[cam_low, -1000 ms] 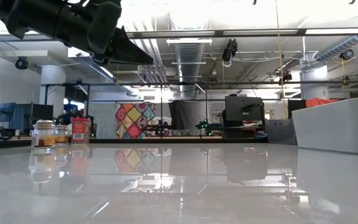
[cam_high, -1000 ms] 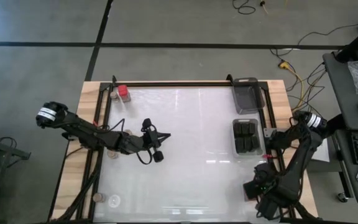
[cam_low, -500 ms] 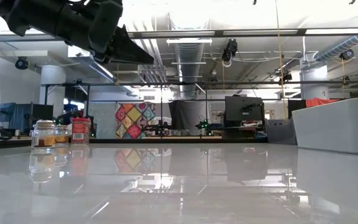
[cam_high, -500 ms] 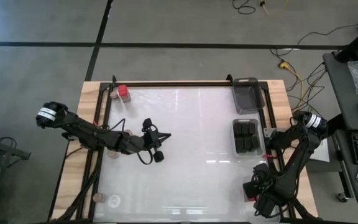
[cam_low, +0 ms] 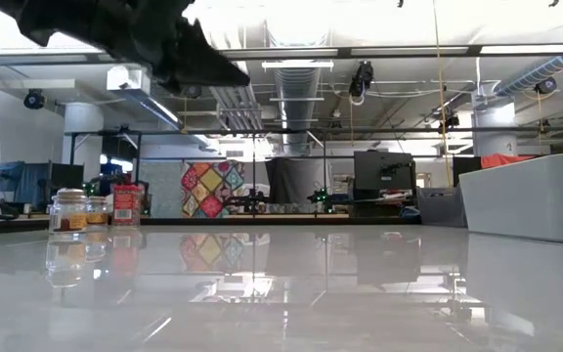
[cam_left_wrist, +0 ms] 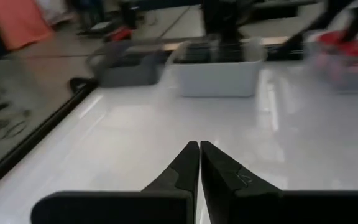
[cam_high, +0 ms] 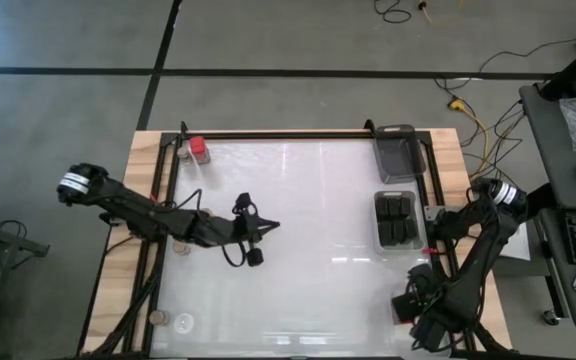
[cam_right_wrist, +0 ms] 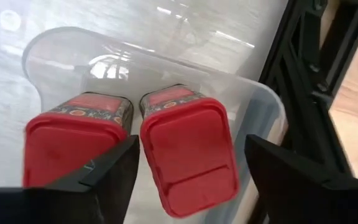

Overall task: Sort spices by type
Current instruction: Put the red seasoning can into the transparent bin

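Observation:
My right gripper (cam_right_wrist: 188, 171) is open above a clear tray (cam_right_wrist: 55, 50) at the table's near right corner. Its fingers stand on either side of one red block (cam_right_wrist: 188, 146), and a second red block (cam_right_wrist: 73, 146) lies beside it; both rest in the tray. My left gripper (cam_left_wrist: 199, 152) is shut and empty, held above the table left of centre (cam_high: 268, 225). Dark blocks (cam_high: 396, 220) sit in a clear tray on the right. A red block (cam_high: 198, 148) and a jar (cam_high: 182, 152) stand at the far left corner; two jars (cam_high: 183, 322) stand near the near left corner.
An empty grey tray (cam_high: 398, 152) sits at the far right corner. The low view shows two jars (cam_low: 68, 213) and the red block (cam_low: 125, 203) standing on the table's left side. A black frame (cam_high: 298, 134) borders the white table. The middle of the table is bare.
My left gripper has moved a little toward the table's right and risen slightly, staying shut.

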Available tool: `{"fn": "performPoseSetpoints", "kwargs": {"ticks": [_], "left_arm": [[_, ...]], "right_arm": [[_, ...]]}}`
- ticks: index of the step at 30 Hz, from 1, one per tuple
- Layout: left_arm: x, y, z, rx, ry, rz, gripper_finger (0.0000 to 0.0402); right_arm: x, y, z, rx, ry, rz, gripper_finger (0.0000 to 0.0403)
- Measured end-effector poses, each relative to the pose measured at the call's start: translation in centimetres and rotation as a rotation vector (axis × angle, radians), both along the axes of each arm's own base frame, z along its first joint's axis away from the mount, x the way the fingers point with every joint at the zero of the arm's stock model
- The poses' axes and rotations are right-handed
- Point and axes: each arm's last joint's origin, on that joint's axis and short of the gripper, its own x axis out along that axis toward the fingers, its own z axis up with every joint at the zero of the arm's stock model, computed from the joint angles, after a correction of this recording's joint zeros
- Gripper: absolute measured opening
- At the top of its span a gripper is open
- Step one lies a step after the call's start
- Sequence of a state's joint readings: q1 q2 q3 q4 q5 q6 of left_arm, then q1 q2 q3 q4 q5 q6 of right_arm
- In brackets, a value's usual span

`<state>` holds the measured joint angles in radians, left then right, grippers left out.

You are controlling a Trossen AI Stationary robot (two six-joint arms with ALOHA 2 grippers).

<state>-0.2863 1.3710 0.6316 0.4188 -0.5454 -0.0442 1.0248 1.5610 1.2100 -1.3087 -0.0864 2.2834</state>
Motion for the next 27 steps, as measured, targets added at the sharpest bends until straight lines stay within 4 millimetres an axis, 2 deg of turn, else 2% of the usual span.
{"fn": "performPoseSetpoints", "kwargs": {"ticks": [7, 13, 17, 27], "left_arm": [[-0.5, 0.1, 2.4, 0.027, -0.038, -0.046, 0.0000], [-1.2, 0.3, 3.0, 0.020, -0.047, -0.044, 0.0000], [-1.4, 0.3, 2.4, 0.003, -0.033, -0.038, 0.0000], [-1.4, 0.3, 2.0, -0.021, -0.029, -0.031, 0.0000]], "right_arm": [[-0.3, -0.4, 1.1, -0.017, 0.012, 0.007, 0.0303], [0.0, -1.1, 1.7, -0.051, -0.061, -0.004, 0.0286], [0.6, -1.4, 1.7, -0.041, -0.067, -0.005, 0.0251], [2.3, -1.9, 1.4, 0.023, -0.091, 0.072, 0.0129]]}}
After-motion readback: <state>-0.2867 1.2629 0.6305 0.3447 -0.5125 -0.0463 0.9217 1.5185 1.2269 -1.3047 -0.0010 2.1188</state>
